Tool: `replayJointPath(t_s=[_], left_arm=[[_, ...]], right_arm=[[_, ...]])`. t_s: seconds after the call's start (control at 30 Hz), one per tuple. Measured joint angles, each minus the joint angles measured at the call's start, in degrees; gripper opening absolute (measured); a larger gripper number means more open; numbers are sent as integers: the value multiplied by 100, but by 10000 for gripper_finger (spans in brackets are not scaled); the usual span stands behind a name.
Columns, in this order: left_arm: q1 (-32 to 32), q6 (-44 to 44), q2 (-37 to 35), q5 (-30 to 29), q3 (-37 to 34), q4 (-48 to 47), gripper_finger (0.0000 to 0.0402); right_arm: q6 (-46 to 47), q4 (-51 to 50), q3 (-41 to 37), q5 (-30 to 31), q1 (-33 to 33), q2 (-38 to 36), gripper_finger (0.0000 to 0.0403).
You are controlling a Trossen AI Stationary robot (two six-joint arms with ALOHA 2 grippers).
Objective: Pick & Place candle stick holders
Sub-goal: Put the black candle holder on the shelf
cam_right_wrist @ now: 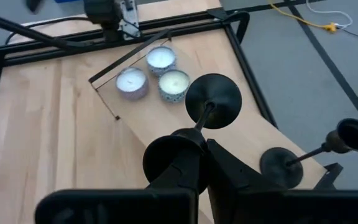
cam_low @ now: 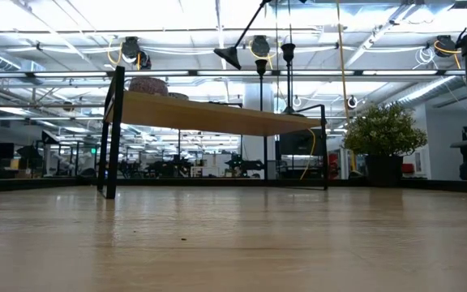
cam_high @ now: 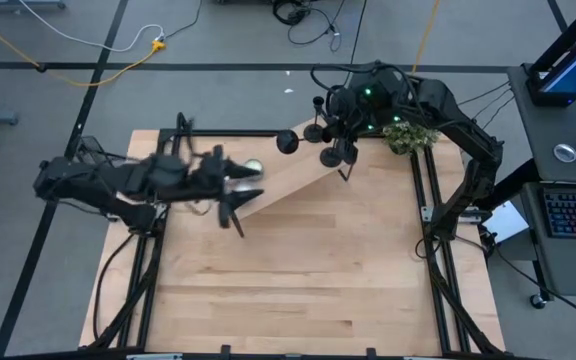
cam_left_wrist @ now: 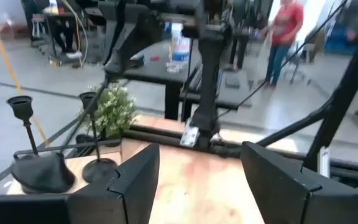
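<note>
Three black candlestick holders are at the far side of the table, over a raised wooden shelf (cam_high: pixel 298 178). Two stand on their round bases near the shelf's right end (cam_low: pixel 259 49) (cam_low: pixel 289 53); one shows in the right wrist view (cam_right_wrist: pixel 284 165). My right gripper (cam_right_wrist: pixel 197 155) is shut on the third holder (cam_right_wrist: pixel 213 99), above the shelf (cam_low: pixel 209 113). My left gripper (cam_left_wrist: pixel 197 186) is open and empty over the shelf's left part (cam_high: pixel 240 195), beside the tealights. It looks toward the two standing holders (cam_left_wrist: pixel 39 171) (cam_left_wrist: pixel 98 167). My right gripper pinches the holder's cup rim between its two fingers, at the end away from the base; the fingers hide part of the cup. The holder is lifted clear of the shelf and tilted, its round base (cam_low: pixel 232 55) pointing down and away from the gripper.
Three silver-white tealights (cam_right_wrist: pixel 160 71) sit on the shelf's left part. A small potted plant (cam_high: pixel 408 135) stands at the far right corner. Black frame rails run along the table's left and right sides (cam_high: pixel 438 250). The near half of the table is bare wood (cam_high: pixel 298 290).
</note>
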Motion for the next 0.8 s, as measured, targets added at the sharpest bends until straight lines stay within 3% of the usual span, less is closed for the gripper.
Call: replayJointPath(t_s=[0.33, 0.53, 0.8], left_arm=[[1266, 701, 1556, 1775, 1673, -650, 232], [1637, 1039, 2300, 1947, 2215, -1395, 232], [1814, 1341, 2678, 1714, 2375, -1440, 232]], right_arm=[[-144, -258, 0, -9, 2, 0, 3], [-178, -258, 0, -311, 2, -2, 3], [-198, -303, 0, -317, 2, -4, 3]])
